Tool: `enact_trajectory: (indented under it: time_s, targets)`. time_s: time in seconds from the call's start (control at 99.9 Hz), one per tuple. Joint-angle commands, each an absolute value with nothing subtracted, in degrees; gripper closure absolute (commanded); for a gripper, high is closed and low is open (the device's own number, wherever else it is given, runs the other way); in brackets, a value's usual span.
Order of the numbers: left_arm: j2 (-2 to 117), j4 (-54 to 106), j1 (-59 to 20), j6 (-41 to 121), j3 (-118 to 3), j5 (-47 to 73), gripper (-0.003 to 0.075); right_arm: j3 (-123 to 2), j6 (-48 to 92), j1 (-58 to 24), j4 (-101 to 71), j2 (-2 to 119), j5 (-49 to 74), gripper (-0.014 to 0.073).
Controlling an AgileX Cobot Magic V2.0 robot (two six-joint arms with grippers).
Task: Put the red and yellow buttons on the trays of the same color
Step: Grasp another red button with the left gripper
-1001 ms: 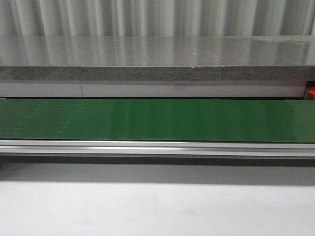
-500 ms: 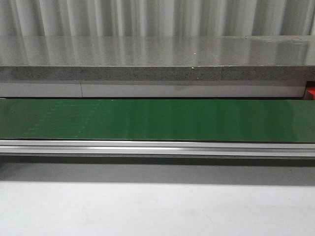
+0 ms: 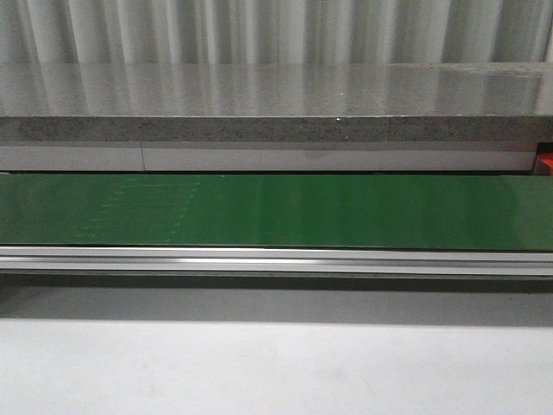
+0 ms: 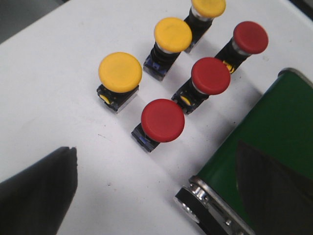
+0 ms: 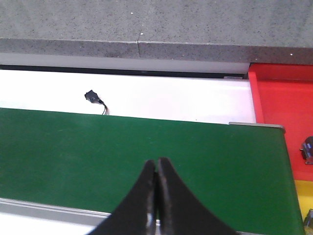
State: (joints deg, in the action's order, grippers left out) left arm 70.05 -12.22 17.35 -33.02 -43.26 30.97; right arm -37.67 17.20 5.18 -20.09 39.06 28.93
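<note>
Left gripper (image 4: 146, 215) first: in its wrist view I see only one dark finger (image 4: 36, 191) at one side and a dark shape over the belt at the other, with a wide gap between, so I read it as spread and holding nothing. Ahead of that gap sit the buttons, six mushroom-head push buttons standing on the white table top (image 4: 58, 73) in two rows: three yellow, three red. The nearest red button (image 4: 163, 120) lies closest to the gap between the fingers, the nearest yellow button (image 4: 120, 72) just beyond and to one side. Each one leans so its cap faces the camera and its square base trails away behind; the rows run along the edge of the green conveyor belt (image 4: 264, 142), whose end roller sits just beside the red row.

So the left arm is plainly the nearer one for a pick, poised above the cluster and looking down at it.

Right gripper (image 5: 156, 196) has its two fingers pressed together, tips touching, nothing between them. It hangs over the green belt, well apart from the buttons. Off to one side of it I see the red tray (image 5: 279, 98), and a sliver of yellow tray (image 5: 305, 196) beside that. Something small and dark sits at the red tray's edge; I cannot tell what.

Neither arm shows in the front view.
</note>
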Motion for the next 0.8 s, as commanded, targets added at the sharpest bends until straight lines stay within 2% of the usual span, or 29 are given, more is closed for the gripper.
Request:
enact_trajectory:
  time_s: [0.0, 0.35, 0.791]
  targets:
    - [73.0, -11.9, 17.4, -32.7, -46.6, 27.9, 0.0101, -39.3, 17.7, 5.2, -20.7, 38.8, 25.6, 0.0662]
    - [84.1, -11.6, 17.4, -31.2, -51.1, 27.0, 0.0101, -39.3, 17.7, 5.2, -20.7, 38.8, 25.6, 0.0662]
    - [92.6, -11.6, 17.6, -31.2, -52.3, 23.1, 0.0101, -39.3, 17.7, 5.2, -20.7, 38.8, 25.7, 0.0662]
